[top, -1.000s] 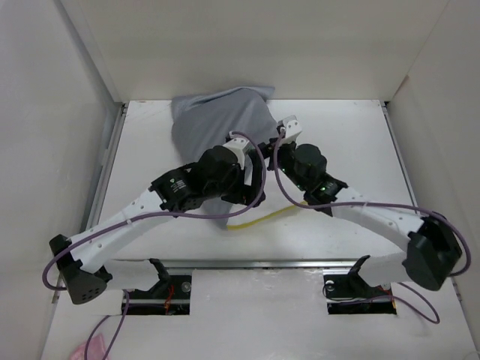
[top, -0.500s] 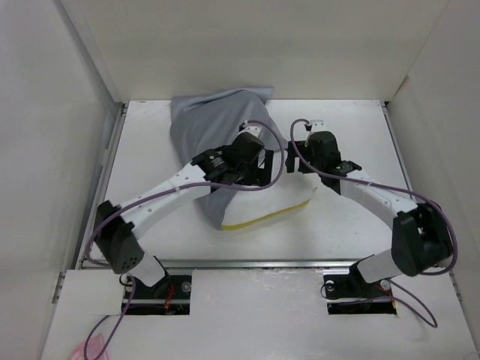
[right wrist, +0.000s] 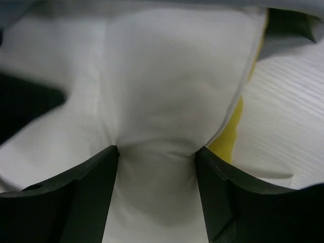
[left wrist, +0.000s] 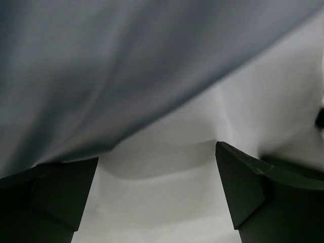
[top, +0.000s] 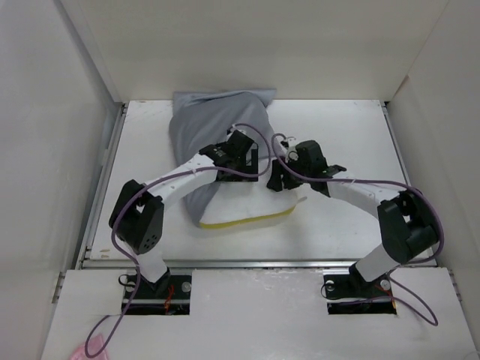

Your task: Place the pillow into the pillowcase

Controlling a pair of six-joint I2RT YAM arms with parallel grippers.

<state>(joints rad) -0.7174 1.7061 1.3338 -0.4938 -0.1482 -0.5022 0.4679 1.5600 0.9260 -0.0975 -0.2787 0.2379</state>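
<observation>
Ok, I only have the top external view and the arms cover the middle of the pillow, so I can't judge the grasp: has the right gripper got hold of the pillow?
Observer: Yes. In the right wrist view the right gripper pinches a bulge of the white pillow between its jaws.
Operator: And the left one?
Observer: The left gripper is open, jaws wide apart, with white pillow between them and nothing pinched.
Operator: Where is the pillowcase from there?
Observer: The grey pillowcase fills the upper part of the left wrist view, its edge lying across the pillow ahead of the jaws.
</observation>
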